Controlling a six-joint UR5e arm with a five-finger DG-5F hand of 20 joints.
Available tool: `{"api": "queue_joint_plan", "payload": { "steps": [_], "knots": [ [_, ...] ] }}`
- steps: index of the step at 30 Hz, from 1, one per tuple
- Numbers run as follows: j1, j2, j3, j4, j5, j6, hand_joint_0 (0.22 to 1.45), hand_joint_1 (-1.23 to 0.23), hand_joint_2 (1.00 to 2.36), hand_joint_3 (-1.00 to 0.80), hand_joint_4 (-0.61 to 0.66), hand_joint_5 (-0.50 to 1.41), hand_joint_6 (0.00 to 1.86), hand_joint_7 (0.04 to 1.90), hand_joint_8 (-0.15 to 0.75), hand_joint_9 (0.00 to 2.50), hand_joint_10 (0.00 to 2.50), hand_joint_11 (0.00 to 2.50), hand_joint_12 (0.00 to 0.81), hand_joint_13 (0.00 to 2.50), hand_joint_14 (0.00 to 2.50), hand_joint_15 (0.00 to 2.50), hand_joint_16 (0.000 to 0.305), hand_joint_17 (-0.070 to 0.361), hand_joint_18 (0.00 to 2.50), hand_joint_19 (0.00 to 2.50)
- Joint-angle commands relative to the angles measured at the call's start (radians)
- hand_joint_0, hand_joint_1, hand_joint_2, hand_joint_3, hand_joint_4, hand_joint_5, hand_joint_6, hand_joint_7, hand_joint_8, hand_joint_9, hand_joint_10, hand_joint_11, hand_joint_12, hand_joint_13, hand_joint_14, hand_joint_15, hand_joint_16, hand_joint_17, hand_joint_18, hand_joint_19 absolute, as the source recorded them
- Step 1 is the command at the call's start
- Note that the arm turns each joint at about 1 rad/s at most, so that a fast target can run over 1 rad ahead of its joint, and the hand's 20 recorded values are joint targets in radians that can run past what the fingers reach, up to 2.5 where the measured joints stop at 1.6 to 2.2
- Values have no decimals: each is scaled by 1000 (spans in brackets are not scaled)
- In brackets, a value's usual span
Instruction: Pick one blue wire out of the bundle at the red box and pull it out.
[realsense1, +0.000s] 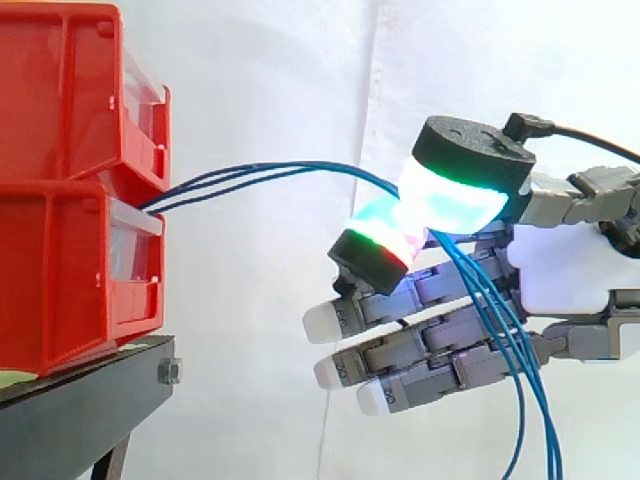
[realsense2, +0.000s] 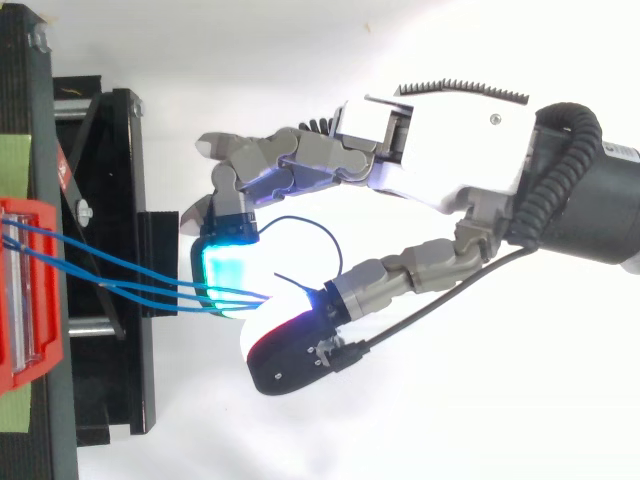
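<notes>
The hand (realsense1: 560, 262) is clamped on the blue wires (realsense1: 250, 178), which run toward 9 o'clock into the stacked red bins (realsense1: 60, 280). The grasp appears made. The next move calls for a pull toward 3 o'clock, with several wires in the grip.

robot hand (realsense1: 560, 265) pinching blue wires (realsense1: 230, 178), stacked red bins (realsense1: 60, 250)

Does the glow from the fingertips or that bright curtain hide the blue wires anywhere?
Side view: the blue wires read clearly against the evenly lit white curtain, but fade into the glare of the glowing fingers pinching them. Top view: they are clear over the black stand, then vanish at the white glare between the fingers.
</notes>
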Motion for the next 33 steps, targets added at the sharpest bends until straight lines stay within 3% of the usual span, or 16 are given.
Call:
{"api": "queue_joint_plan", "payload": {
  "steps": [1,5,7,14,22,26,28,33],
  "knots": [
    [0,0,1,-1,1,0,759,-914,1000,-493,81,-228,880,1142,231,344,15,371,366,0,0,0,58,130,0,216],
    [0,0,0,-1,1,0,673,-869,1000,-500,69,-218,867,1128,228,351,17,371,365,0,0,0,58,130,0,224],
    [0,0,0,1,1,0,538,-754,1000,-500,82,-209,862,1106,237,371,15,359,373,0,0,0,58,131,0,244],
    [0,0,0,1,1,0,479,-453,1000,-500,66,-180,846,1118,245,439,15,328,360,0,0,0,57,128,0,236],
    [0,0,0,1,1,0,562,-636,1018,-322,103,-183,864,1203,240,460,17,398,330,0,0,0,50,113,0,250],
    [0,0,0,1,1,0,553,-694,1014,-361,132,-202,880,1149,252,433,17,412,339,0,0,0,52,118,0,254],
    [2,0,0,1,1,0,498,-651,1001,-497,150,-206,884,1130,267,426,18,414,354,0,0,0,55,124,0,245],
    [0,0,0,1,1,0,429,-537,1000,-500,163,-193,882,1070,286,437,15,388,382,0,0,0,60,136,0,245]
  ]
}}
